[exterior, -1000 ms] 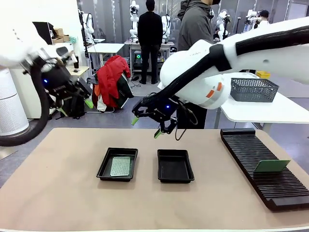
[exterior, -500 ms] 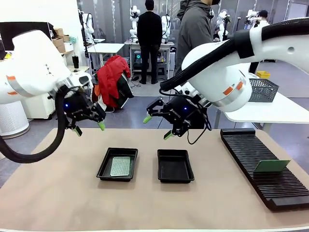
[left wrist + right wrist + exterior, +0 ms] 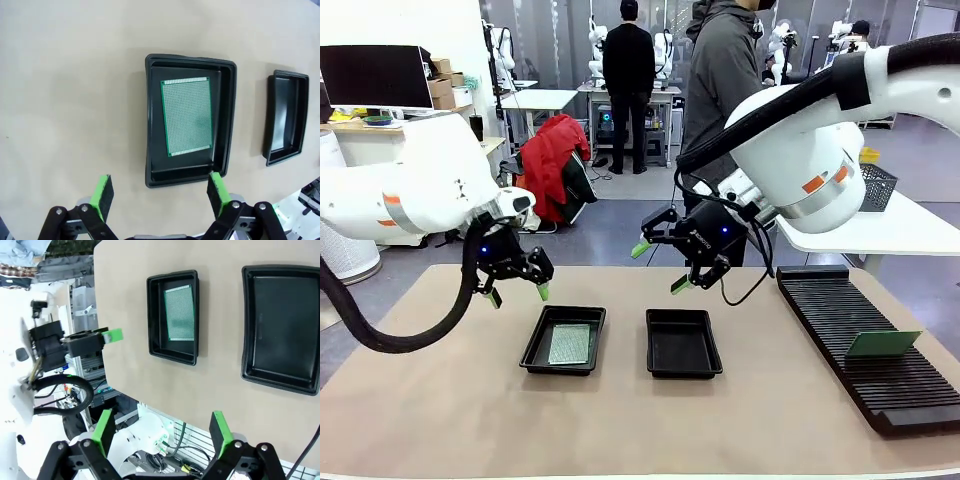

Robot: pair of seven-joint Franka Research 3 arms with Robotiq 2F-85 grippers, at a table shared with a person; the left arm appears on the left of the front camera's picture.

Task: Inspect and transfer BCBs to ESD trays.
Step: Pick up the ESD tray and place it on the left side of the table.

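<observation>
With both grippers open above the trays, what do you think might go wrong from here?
1. The thin green circuit board lies flat near the walls of the left shallow black plastic tray; the open left gripper hovering close by may miss its edge and nudge the tray.
2. The open right gripper hovers near the neighbouring empty black tray; the two arms could crowd each other.
</observation>
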